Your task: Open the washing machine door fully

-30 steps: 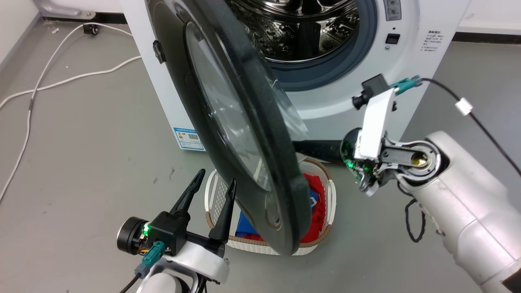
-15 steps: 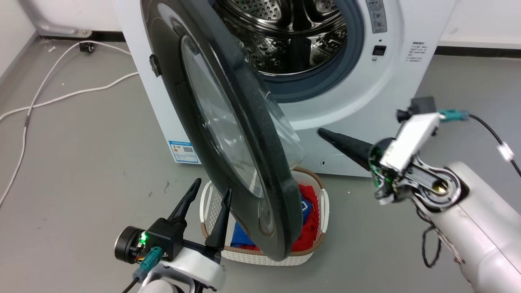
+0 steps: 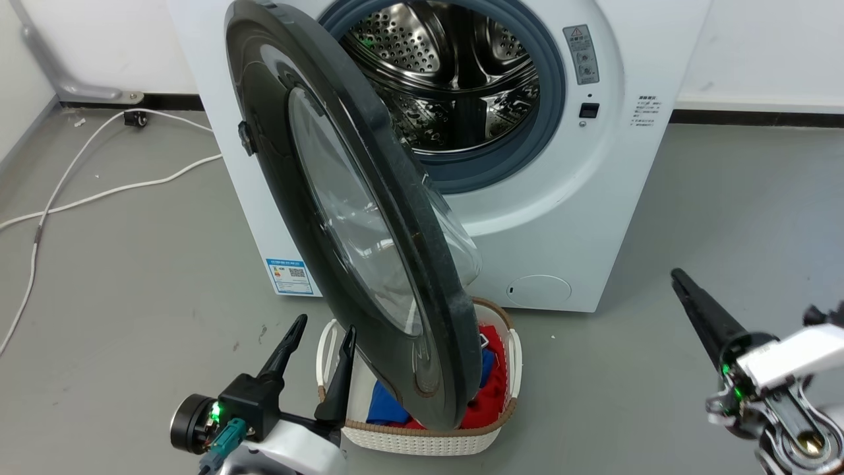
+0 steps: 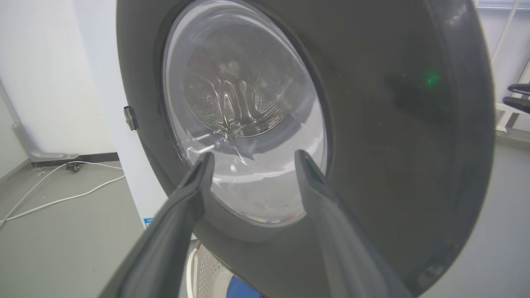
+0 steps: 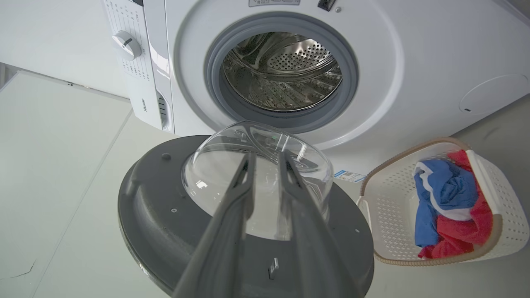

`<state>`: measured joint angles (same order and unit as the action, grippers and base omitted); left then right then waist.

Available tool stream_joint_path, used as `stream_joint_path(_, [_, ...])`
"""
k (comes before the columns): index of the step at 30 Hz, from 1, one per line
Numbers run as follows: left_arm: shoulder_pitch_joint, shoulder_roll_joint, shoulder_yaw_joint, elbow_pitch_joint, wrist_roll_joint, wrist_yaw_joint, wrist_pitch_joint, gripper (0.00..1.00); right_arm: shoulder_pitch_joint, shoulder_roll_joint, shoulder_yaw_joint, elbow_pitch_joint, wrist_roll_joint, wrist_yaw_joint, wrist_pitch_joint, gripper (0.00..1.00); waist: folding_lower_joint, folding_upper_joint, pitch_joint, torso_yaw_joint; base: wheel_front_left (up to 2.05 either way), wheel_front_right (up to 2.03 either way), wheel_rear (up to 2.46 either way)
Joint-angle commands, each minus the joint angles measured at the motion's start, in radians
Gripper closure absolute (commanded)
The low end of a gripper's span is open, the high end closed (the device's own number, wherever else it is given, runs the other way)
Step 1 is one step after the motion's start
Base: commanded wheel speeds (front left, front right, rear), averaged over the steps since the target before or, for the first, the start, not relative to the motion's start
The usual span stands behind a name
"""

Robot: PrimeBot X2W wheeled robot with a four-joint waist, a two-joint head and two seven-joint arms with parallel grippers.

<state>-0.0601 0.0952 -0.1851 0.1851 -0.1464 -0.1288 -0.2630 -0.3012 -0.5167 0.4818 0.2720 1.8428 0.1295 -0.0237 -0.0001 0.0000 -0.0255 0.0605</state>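
At the lower left of the head view, the left gripper points up, its two fingers spread wide and holding nothing. In its wrist view the left gripper aims at the outer face of the washing machine door, close to the clear glass. Whether it touches cannot be told.

At the lower right, well apart from the door, the right gripper points up and to the left. Its wrist view shows the right gripper with fingers close together, a narrow gap between them, and nothing held.

Just beyond the left gripper a white basket stands on the grey floor, with red and blue clothes inside.

The washing machine door stands partly open, swung out on its left edge, its lower rim hanging over the basket.

Behind it is the white washing machine with its steel drum exposed and a small round flap low on the front. A white cable lies on the floor at far left.
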Motion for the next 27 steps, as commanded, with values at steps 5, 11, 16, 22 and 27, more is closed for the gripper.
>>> stream_joint_path(5, [0.016, 0.008, 0.007, 0.004, -0.003, 0.001, -0.003, 0.0, 0.11, -0.052, -0.023, -0.065, -0.09, 0.002, -0.166, 0.0, 0.0001, 0.0, -0.014, -0.006, 0.0, 0.0, 0.0])
stream_joint_path(11, [0.019, 0.01, 0.01, 0.004, -0.006, 0.001, -0.003, 0.0, 0.124, -0.066, -0.125, 0.031, -0.416, 0.002, -0.241, 0.0, 0.0001, 0.0, -0.026, -0.011, 0.0, 0.0, 0.0])
stream_joint_path(16, [0.028, 0.013, 0.019, -0.004, -0.005, 0.007, -0.003, 0.0, 0.129, 0.064, -0.37, 0.043, -0.924, 0.002, -0.24, 0.0, 0.0001, 0.0, -0.028, -0.024, 0.0, 0.0, 0.0])
stream_joint_path(22, [0.023, 0.017, 0.027, -0.006, -0.003, 0.009, -0.003, 0.0, 0.203, 0.249, -0.551, -0.109, -1.372, 0.001, -0.198, 0.0, 0.0001, 0.0, -0.024, -0.03, 0.0, 0.0, 0.0])
stream_joint_path(27, [0.017, 0.017, 0.038, -0.004, -0.007, 0.015, -0.003, 0.0, 0.293, 0.376, -0.596, -0.25, -1.598, 0.001, -0.108, 0.0, 0.0001, 0.0, -0.02, -0.028, 0.0, 0.0, 0.0])
